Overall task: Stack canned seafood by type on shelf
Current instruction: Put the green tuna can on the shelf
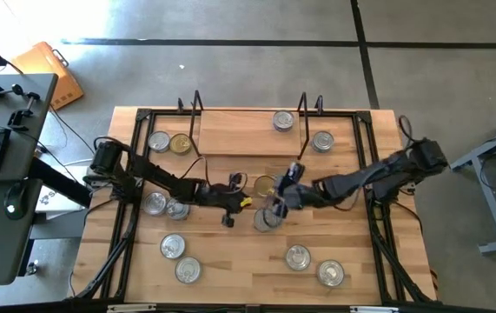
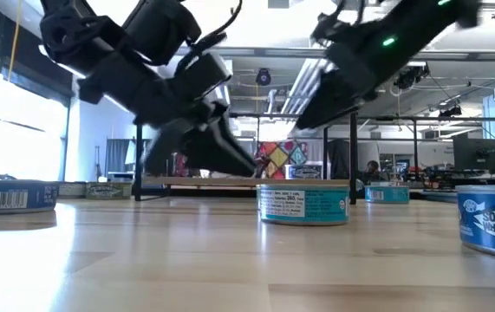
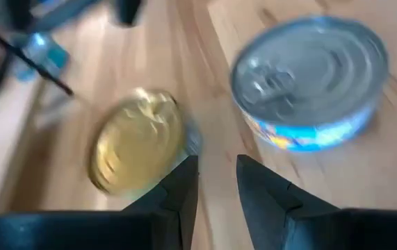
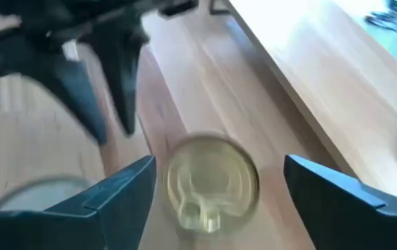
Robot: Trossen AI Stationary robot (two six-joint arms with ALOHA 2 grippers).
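Observation:
A gold-topped tin point(image 1: 265, 185) lies flat on the table just in front of the shelf point(image 1: 248, 130), a light board between black wire ends. My right gripper point(image 4: 219, 164) is wide open, with its fingers well above this gold tin point(image 4: 212, 182) and touching nothing. My left gripper point(image 3: 217, 177) hovers close by with only a narrow gap between its fingers. The gold tin point(image 3: 139, 149) is on one side of it and a silver-topped, blue-labelled tin point(image 3: 309, 76) on the other. That silver tin point(image 1: 267, 217) sits on the table near both grippers. One silver tin point(image 1: 283, 121) stands on the shelf board.
Several more tins lie scattered: silver point(image 1: 158, 141) and gold point(image 1: 180, 143) left of the shelf, one point(image 1: 321, 140) right of it, two at the left point(image 1: 154, 203), and two pairs near the front edge point(image 1: 173, 247) point(image 1: 297, 256). A desk point(image 1: 4, 174) stands left of the table.

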